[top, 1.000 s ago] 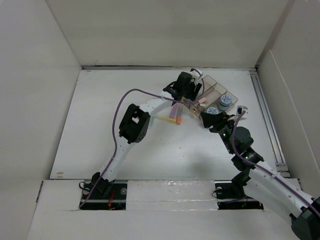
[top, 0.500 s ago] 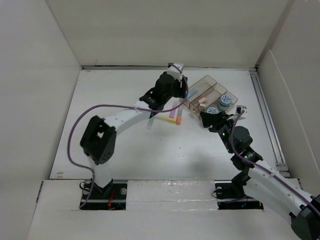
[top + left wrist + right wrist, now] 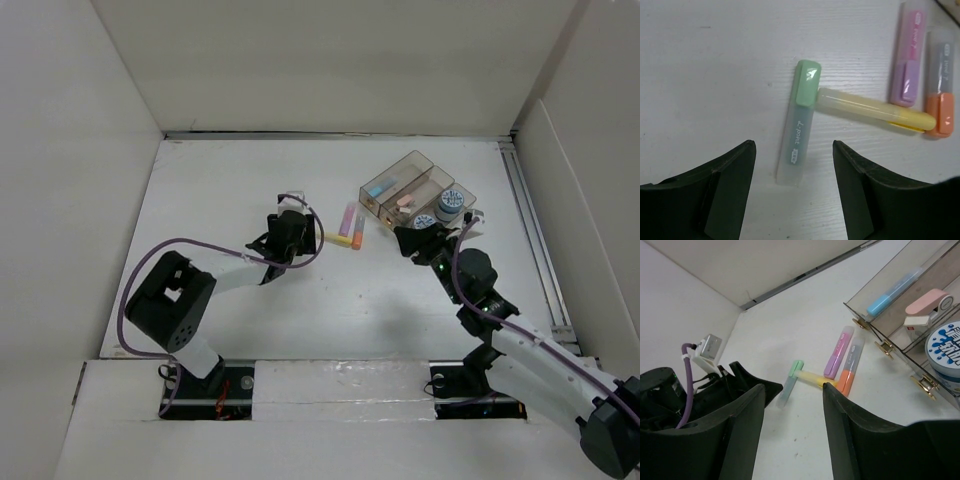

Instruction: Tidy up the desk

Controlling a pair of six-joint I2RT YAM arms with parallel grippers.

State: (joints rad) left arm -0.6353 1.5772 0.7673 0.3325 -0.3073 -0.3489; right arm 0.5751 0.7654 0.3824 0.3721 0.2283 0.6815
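The left tool hangs spread astride the green highlighter, which lies on the white surface that runs under both arms. It should drop straight and pinch mid-barrel, clear of the yellow highlighter that seems to touch its cap. The right tool is spread too, empty.

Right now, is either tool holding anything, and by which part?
Nothing held. Left tool and right tool are both open, empty; green highlighter lies loose on the desk.

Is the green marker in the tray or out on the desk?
Out: the green marker lies flat on the desk, apart from the tray.
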